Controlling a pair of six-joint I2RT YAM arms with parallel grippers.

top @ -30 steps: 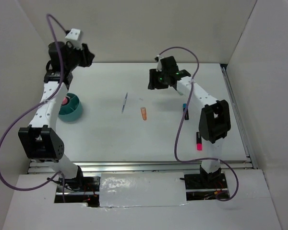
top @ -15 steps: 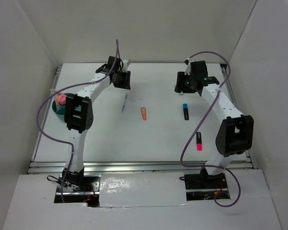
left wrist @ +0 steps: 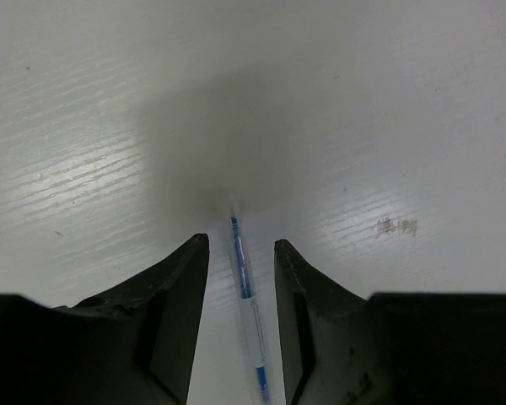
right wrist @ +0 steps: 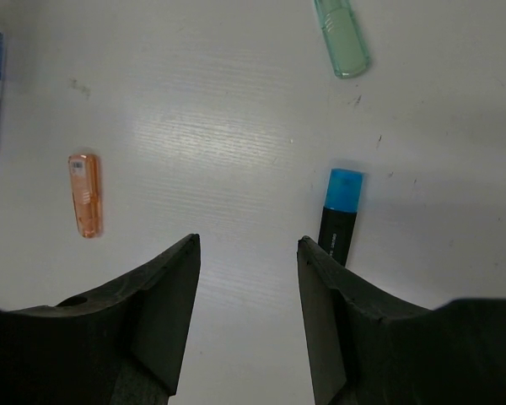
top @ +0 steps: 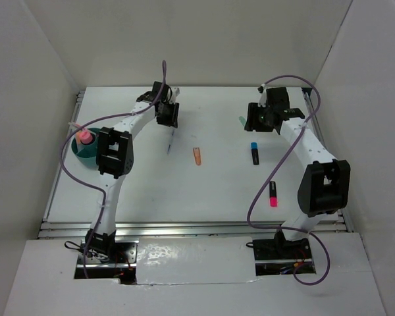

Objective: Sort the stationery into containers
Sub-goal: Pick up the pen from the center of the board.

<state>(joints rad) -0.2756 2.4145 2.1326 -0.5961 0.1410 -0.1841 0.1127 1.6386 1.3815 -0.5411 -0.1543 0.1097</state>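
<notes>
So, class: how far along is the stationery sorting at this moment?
Done: a pink-capped marker and a pale pink one sit in the teal tub. In hand: the open left hand straddles the thin blue pen, not yet gripped. Left: the orange highlighter, blue-capped black marker, pale green highlighter and pink marker lie on the table; the open right hand holds nothing.

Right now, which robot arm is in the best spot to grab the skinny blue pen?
Left, I think. The left gripper is open with the thin blue pen lying between its fingers. The right gripper is open over bare table, with that pen far off at its view's edge.
</notes>
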